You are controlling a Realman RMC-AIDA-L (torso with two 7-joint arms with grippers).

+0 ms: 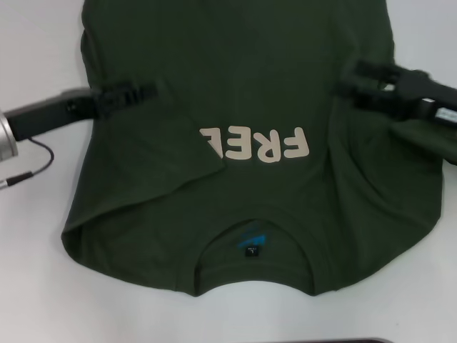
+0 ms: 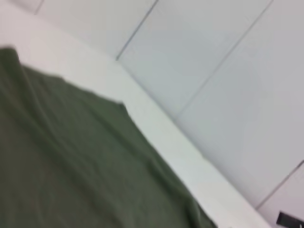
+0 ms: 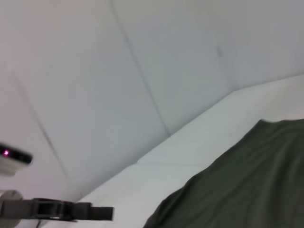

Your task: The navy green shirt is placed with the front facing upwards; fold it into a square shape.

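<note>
The navy green shirt [image 1: 250,78] lies front up on the white table, its collar [image 1: 253,246] nearest me and the cream lettering [image 1: 260,145] upside down. Its left side is folded inward as a flap that covers the end of the lettering. My left gripper [image 1: 146,93] reaches in from the left at that flap's upper corner, part open. It also shows far off in the right wrist view as the left gripper [image 3: 107,213]. My right gripper [image 1: 351,80] sits over the shirt's right side, where the cloth bunches. Both wrist views show plain shirt cloth [image 2: 71,166] [image 3: 247,190].
White table [image 1: 43,286] surrounds the shirt at left and front. A thin cable [image 1: 36,168] hangs from the left arm near the table's left edge. A dark object [image 1: 335,341] peeks in at the front edge. White wall panels [image 2: 213,71] stand beyond the table.
</note>
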